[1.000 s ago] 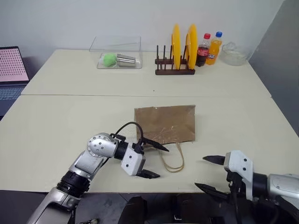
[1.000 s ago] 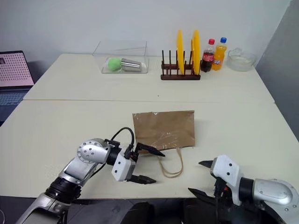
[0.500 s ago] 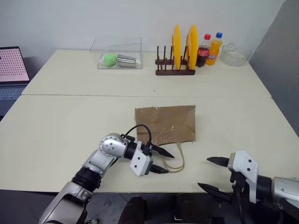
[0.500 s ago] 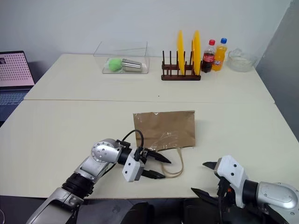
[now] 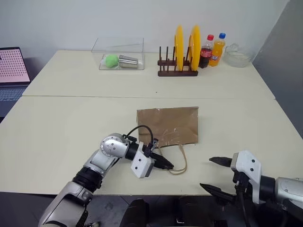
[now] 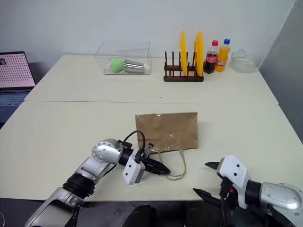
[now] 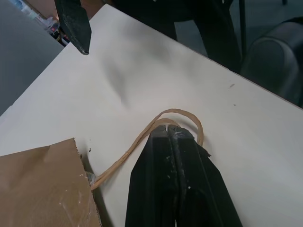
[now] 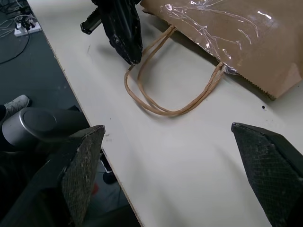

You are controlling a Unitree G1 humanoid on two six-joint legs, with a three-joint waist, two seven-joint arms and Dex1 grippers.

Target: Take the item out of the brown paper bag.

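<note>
The left gripper (image 5: pixel 166 166) was clenched on the twisted-paper loop handles (image 7: pixel 142 137) — apparently to steady the flat, creased brown paper bag (image 5: pixel 167 126), which lay mid-table. The item presumably sat hidden inside. The right gripper (image 5: pixel 212 174) waited released.

Silver-grey jointed arms with black ribbed collars end in white wrist housings, a black cable looping over the left one, each carrying a gripper, left gripper (image 5: pixel 166 165) and right gripper (image 5: pixel 212 174), of tapered black fingers.
</note>
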